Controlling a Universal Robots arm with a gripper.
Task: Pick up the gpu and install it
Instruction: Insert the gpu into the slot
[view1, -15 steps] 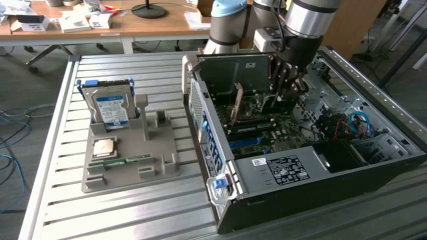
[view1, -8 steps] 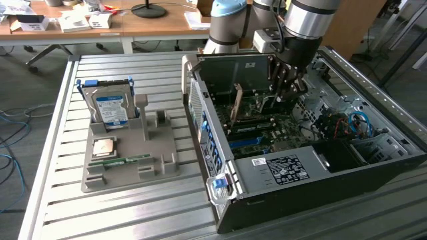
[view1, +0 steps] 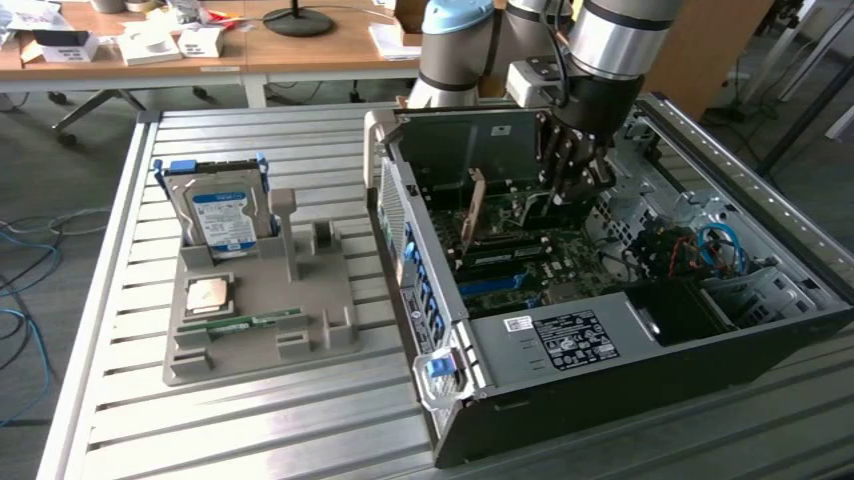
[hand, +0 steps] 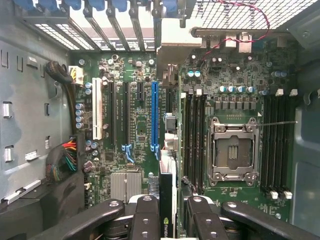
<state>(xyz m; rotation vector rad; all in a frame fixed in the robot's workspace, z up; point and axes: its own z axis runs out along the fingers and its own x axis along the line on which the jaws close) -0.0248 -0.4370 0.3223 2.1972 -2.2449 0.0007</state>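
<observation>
Seen from outside, a slatted metal desk (view1: 267, 430) carries an open black computer case (view1: 601, 400) lying on its side and taking up the centre and lower right of the frame. A robot arm (view1: 614, 40) comes down from the upper right and reaches into the case, its tool (view1: 571, 185) low above the green motherboard (view1: 534, 260).

Toward the exterior view's left, well apart from the case, a grey moulded holder (view1: 320, 340) sits on the desk. A silver hard drive (view1: 220, 215) with a blue and white label stands upright at its far end. A square processor chip (view1: 207, 293) lies flat nearer the camera, and a narrow green memory stick (view1: 240, 323) lies just beside it.

The wrist camera looks straight down onto the motherboard (hand: 135, 125). The tool (hand: 172, 202) is closed on the gpu (hand: 167, 185), a thin dark card seen edge-on between the two black fingers (hand: 147, 210), with a green and white logo showing between them. The card runs away from the tool toward the case's rear slot openings. It sits just beside a long blue expansion slot (hand: 154, 115), between that slot and the black memory slots next to the open metal processor socket (hand: 233, 150). Whether the card's edge touches the board cannot be told.
</observation>
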